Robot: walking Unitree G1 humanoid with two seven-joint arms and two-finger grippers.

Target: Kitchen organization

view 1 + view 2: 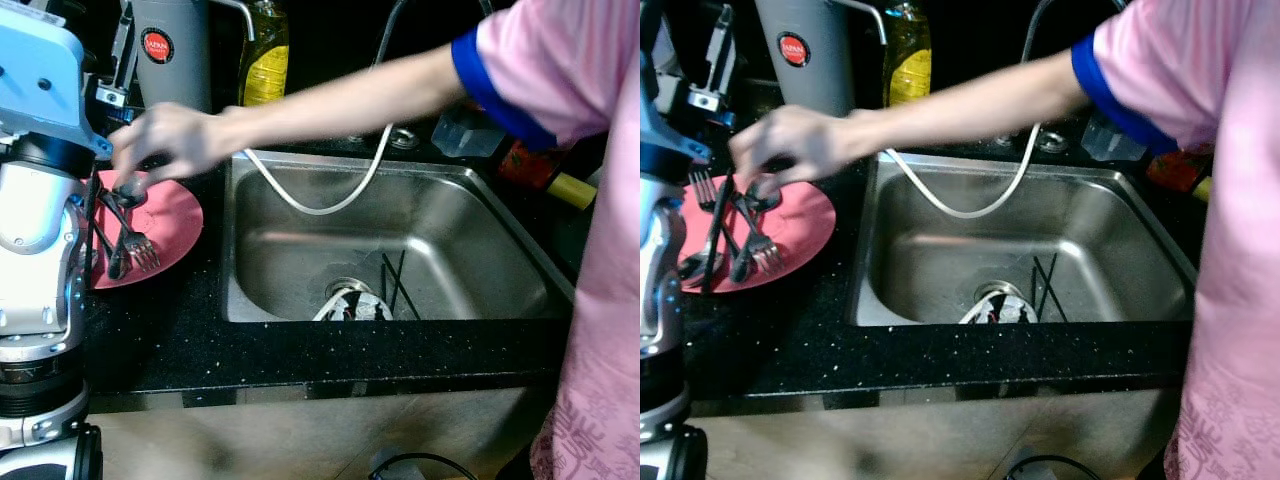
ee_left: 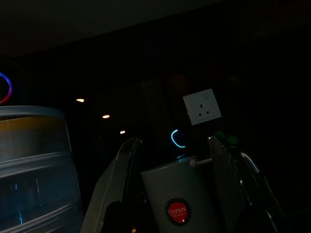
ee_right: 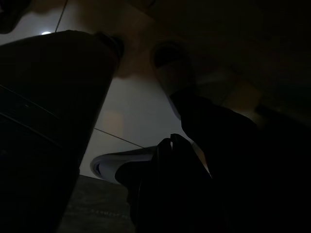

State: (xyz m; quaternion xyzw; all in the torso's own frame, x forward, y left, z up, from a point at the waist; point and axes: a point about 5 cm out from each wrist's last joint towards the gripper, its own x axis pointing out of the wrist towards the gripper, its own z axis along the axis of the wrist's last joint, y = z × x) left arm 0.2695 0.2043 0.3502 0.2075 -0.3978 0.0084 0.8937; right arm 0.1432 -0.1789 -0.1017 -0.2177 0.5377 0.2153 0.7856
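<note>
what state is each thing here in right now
plate: flat on the counter, forks on it
forks: lying loose on the plate
person's hand: over the plate, blurred
sink: dry-looking, dark sticks by the drain
hose: drooping into the sink
soap bottle: upright
grey canister: upright
left gripper: open, raised towards the canister

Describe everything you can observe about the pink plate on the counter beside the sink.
The pink plate is round, flat and matte, possibly plastic. It lies level on the black speckled counter, to the robot's left of the steel sink. Dark metal forks and spoons rest across it. A person's hand hovers blurred over its far edge, at the cutlery. The robot's left arm hides its left edge.
</note>
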